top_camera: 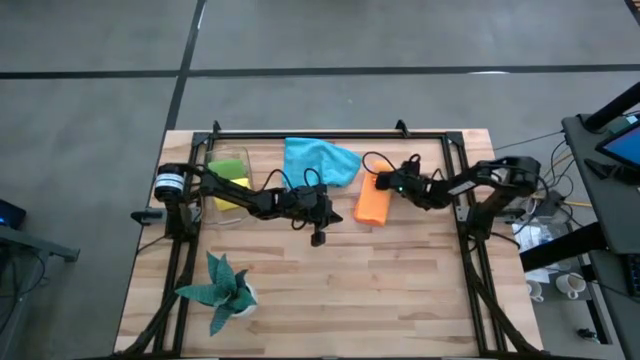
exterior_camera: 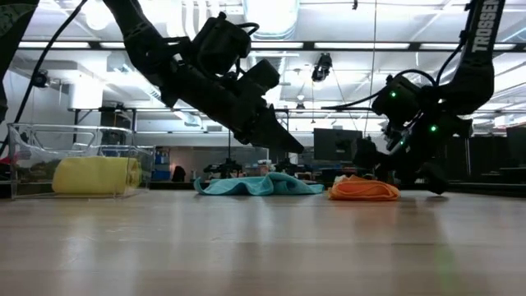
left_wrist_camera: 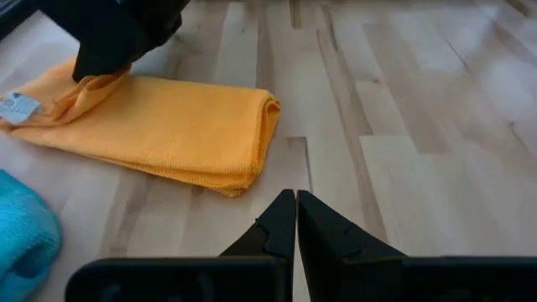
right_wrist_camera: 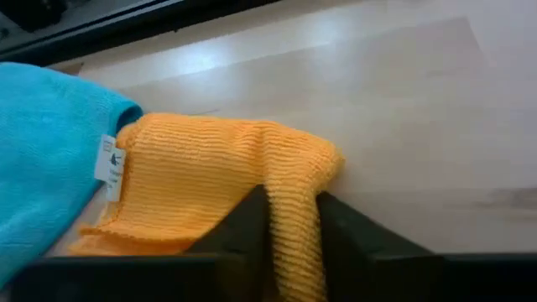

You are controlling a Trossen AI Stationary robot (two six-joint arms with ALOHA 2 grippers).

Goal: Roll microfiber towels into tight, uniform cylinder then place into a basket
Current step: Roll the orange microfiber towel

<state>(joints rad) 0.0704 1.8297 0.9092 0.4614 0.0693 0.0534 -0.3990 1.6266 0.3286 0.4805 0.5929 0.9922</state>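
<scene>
The right claw [right_wrist_camera: 289,231] sits at the back end of the folded orange microfiber towel [top_camera: 373,203], its two dark fingers pinching a raised fold of the orange cloth between them. This towel lies flat on the pale wooden worktop [top_camera: 400,290], a little right of the middle and toward the back edge. A small white label [right_wrist_camera: 107,159] shows at the towel's edge where it meets the blue one.

The crumpled bright blue microfiber towel [top_camera: 318,160] lies loose just beside the orange one, nearer the back edge, with their edges touching.

The left claw [left_wrist_camera: 295,220] hovers over bare wood near the middle of the worktop, close to the orange towel's near end; its fingers are pressed together and hold nothing.

Toward the back left corner stands the small clear rectangular basket [exterior_camera: 123,136] with thin see-through walls. Inside it lie a rolled yellow microfiber towel [exterior_camera: 96,175] and a lime green microfiber towel [top_camera: 228,166], the green one toward the back edge.

A dark teal spiky-leaved plant in a white pot [top_camera: 222,290] stands near the front left corner, well apart from the towels. A black metal frame [top_camera: 330,134] runs along the back and side edges of the worktop.
</scene>
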